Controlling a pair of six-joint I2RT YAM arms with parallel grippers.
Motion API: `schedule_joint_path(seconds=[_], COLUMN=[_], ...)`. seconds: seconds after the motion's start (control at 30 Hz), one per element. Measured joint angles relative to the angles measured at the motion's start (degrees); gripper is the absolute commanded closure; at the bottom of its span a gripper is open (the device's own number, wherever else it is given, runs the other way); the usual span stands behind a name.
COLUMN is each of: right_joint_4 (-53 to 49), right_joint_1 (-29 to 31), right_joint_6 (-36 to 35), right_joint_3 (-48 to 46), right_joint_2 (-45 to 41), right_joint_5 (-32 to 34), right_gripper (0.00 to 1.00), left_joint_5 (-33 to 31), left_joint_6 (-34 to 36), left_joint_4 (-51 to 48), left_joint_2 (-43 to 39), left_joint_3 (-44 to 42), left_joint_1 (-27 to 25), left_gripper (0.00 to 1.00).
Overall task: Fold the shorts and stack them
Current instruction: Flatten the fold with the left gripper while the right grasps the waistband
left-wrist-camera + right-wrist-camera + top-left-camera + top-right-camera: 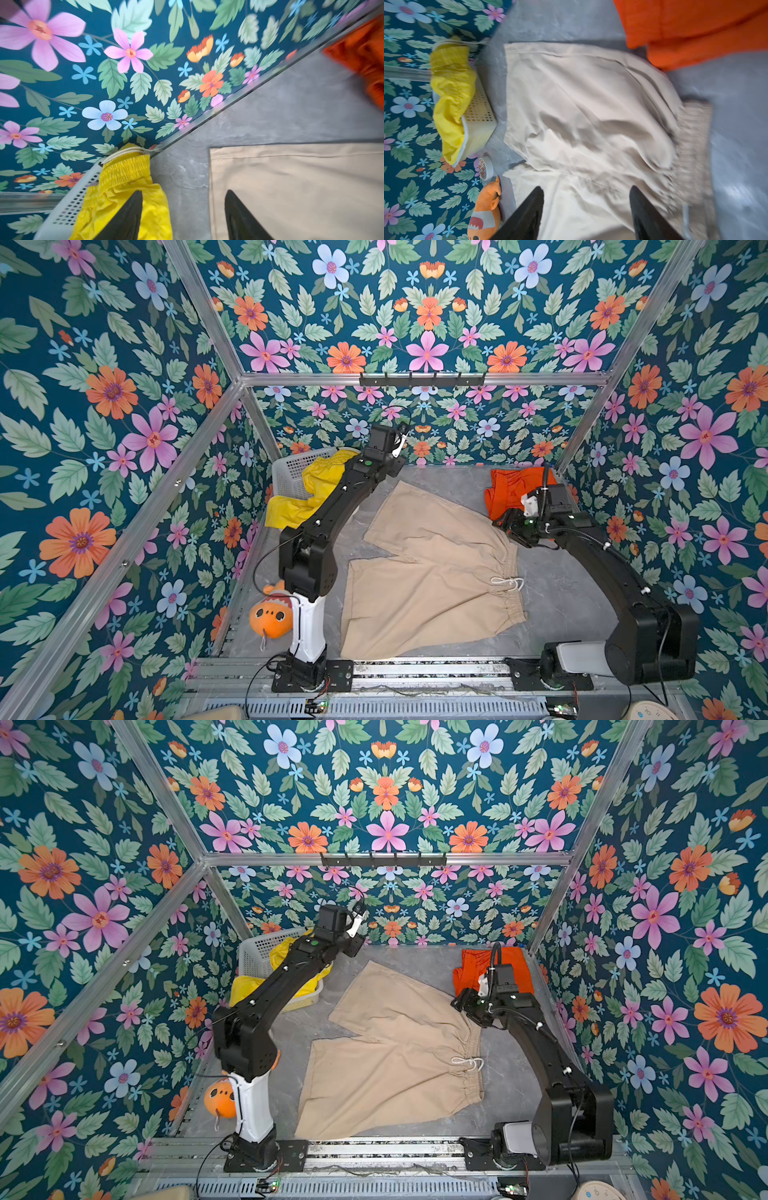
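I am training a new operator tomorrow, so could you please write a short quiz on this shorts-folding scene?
1. True or false: the beige shorts lie unfolded on the table.
2. Where do the yellow shorts lie? A) draped over the white perforated basket B) on the beige shorts C) on bare table
3. Fill in: the left gripper and the right gripper both stand ____.
Key: 1 true; 2 A; 3 open.
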Motion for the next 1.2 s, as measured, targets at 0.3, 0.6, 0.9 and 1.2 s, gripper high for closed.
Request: schedule_joint_path(seconds=[0.3, 0.6, 0.9, 1.2], right_joint_4=[-16.2, -16.7, -13.79, -14.16], right_joint_1=[-7.98, -8.76, -8.76, -8.0], right_joint_6=[4.28, 5.46, 5.22, 5.79], right_joint_3=[-15.52, -23.67, -24.44, -26.18], right_joint_2=[-16.11, -17.14, -12.33, -12.76], right_joint_5=[4.22, 1.86, -0.15, -0.57], right_gripper=[0.31, 0.28, 0.27, 0.27], left_joint_5=[16.11, 19.69, 17.79, 16.74], left_joint_6=[-14.75, -21.66, -21.44, -19.93], left_joint_4=[5.46, 10.73, 10.75, 13.16], left_joint_2=[-1.4, 10.58, 19.37, 25.64], left_joint_3=[-22.93, -20.52, -12.5, -4.44], left_joint_1=[-4.59, -5.35, -4.13, -2.73], left_gripper=[0.43, 0.45, 0.45, 0.45])
